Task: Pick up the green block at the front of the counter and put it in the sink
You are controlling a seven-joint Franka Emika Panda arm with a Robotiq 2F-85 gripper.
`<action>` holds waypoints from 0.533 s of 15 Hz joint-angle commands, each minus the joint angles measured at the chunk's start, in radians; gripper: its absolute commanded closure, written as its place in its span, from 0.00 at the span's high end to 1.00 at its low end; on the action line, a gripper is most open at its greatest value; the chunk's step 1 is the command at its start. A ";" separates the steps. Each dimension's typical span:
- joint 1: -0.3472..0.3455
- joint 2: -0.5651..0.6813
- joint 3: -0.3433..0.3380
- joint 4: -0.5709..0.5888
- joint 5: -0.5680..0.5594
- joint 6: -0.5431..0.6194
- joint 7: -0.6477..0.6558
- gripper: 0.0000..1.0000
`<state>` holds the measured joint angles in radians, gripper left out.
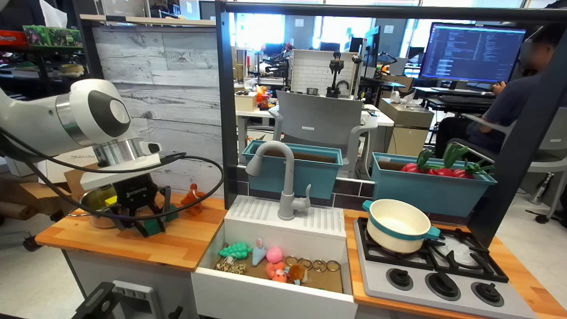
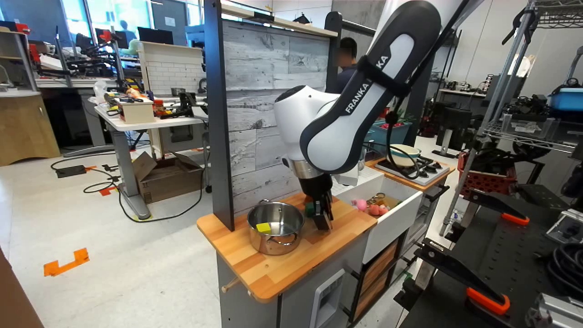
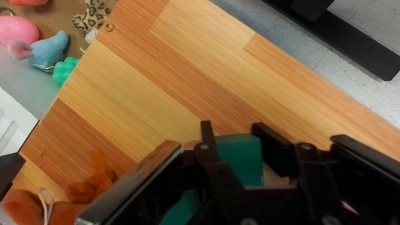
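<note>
A white robot arm (image 1: 84,110) reaches down to the wooden bench (image 1: 186,248), its tool (image 3: 233,133) clasping a green block (image 3: 242,157) between two dark fingers (image 3: 272,147) that meet opposite sides of it. The block is down at the bench top, set back from the front edge and between the outer end and the edge beside the sink (image 1: 270,300); whether its base touches the wood is unclear. A second green block (image 1: 172,213) lies near it, closer to the back edge, partly hidden by the tool in the wrist view.

By the bench's outer end stands a shiny metal pot (image 2: 273,248) with a yellow block (image 2: 263,228) inside, seen in both exterior views. An orange plush toy (image 1: 192,202) rests near the back edge, close to a grey plank panel (image 1: 177,102).

Past the bench's sink-side edge, the white sink holds a bumpy green toy (image 1: 236,250), a blue plush toy (image 1: 258,254), a pink round toy (image 1: 274,254) and a row of metal rings (image 1: 319,270), with a grey faucet (image 1: 290,177) arching above. On the sink's far side, a cream pot (image 1: 387,240) with a teal band stands on a stovetop (image 1: 376,283), backed by a teal planter (image 1: 425,192) with red vegetables (image 1: 443,173). In an exterior view, a person (image 1: 509,104) sits before a monitor (image 1: 471,53) showing lines of text.
</note>
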<state>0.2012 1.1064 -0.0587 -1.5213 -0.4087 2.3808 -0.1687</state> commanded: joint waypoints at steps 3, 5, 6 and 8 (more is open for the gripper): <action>-0.026 -0.038 -0.023 -0.053 -0.006 0.068 0.025 0.12; -0.052 -0.049 -0.039 -0.077 0.001 0.102 0.035 0.12; -0.070 -0.052 -0.046 -0.083 0.008 0.115 0.038 0.12; -0.107 -0.052 -0.057 -0.085 0.020 0.129 0.034 0.12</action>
<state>0.1400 1.0900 -0.1065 -1.5599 -0.4049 2.4741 -0.1415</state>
